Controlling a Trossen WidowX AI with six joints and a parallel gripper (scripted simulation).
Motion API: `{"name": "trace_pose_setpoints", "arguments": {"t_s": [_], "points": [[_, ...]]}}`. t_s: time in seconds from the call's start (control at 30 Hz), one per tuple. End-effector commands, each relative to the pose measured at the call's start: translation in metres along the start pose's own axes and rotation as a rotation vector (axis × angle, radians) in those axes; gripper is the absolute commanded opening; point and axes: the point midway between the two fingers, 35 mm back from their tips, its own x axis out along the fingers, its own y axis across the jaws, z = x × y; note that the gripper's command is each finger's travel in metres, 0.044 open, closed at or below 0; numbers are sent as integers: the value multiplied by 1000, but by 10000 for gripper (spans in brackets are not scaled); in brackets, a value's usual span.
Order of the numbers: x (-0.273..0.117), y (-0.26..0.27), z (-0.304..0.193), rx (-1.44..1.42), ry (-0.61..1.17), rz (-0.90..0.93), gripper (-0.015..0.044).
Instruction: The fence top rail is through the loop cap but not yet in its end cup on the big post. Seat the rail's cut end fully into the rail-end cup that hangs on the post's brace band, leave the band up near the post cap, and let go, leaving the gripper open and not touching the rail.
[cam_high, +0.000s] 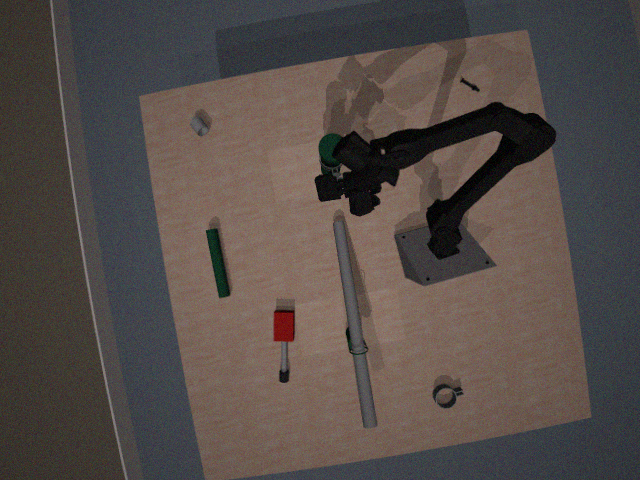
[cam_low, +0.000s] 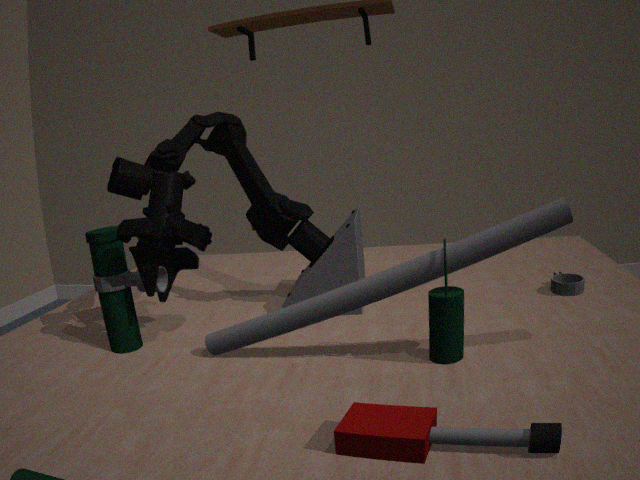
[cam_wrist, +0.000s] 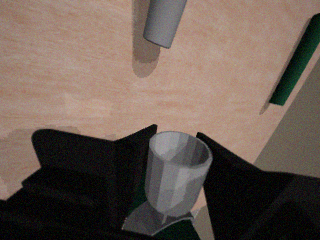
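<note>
The grey rail slopes through the green loop on the small post. Its near end is low, close to the table and apart from the cup; its far end points up. The big green post stands, looking slanted in the exterior view, with the grey brace band around its upper part, below the cap. The rail-end cup hangs on the band, its mouth towards the rail. My gripper is shut on the cup, one finger on each side.
A red block with a grey handle and a green rod lie beside the rail. A loose grey band, a small grey fitting and a dark bolt lie farther out.
</note>
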Motion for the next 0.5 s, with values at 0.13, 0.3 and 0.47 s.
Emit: {"name": "trace_pose_setpoints", "arguments": {"t_s": [0.13, 0.3, 0.47], "points": [[4, -5, 1, 48, 28, 1, 0], [5, -8, 1, 77, 44, 0, 0], [7, -10, 0, 100, 57, 0, 0]]}}
